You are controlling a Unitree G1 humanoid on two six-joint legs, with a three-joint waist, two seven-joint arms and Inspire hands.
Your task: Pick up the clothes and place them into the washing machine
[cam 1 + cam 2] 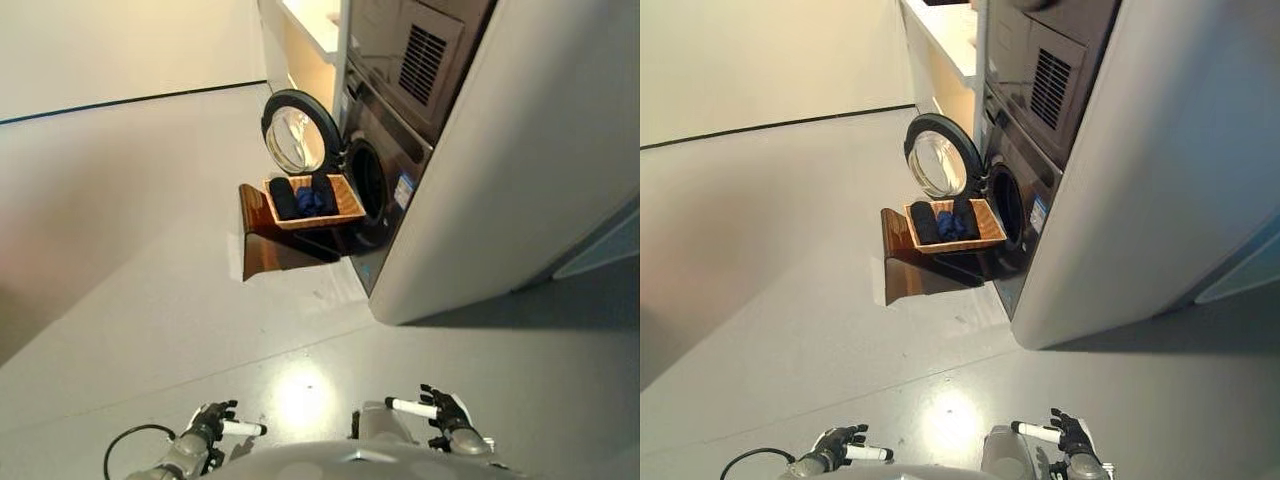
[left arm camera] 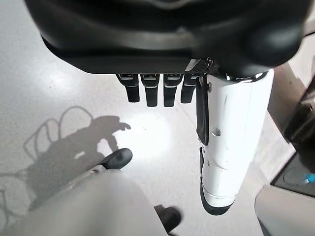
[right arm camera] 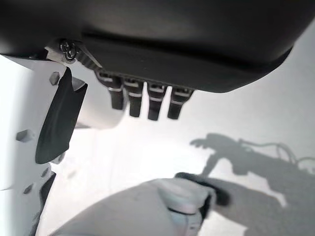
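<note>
A shallow wicker basket (image 1: 345, 207) rests on a low dark brown box (image 1: 262, 245) beside the washing machine (image 1: 395, 170). It holds dark and blue clothes (image 1: 303, 199). The machine's round door (image 1: 297, 131) stands open to the left of the drum opening (image 1: 366, 180). My left hand (image 1: 207, 426) and right hand (image 1: 447, 412) hang low, far from the basket, both open and empty. The left hand's straight fingers (image 2: 155, 89) and the right hand's straight fingers (image 3: 142, 100) hold nothing.
A tall grey cabinet side (image 1: 520, 160) stands to the right of the machine. A light counter (image 1: 305, 40) runs behind the machine. Grey floor (image 1: 150, 250) stretches between me and the basket.
</note>
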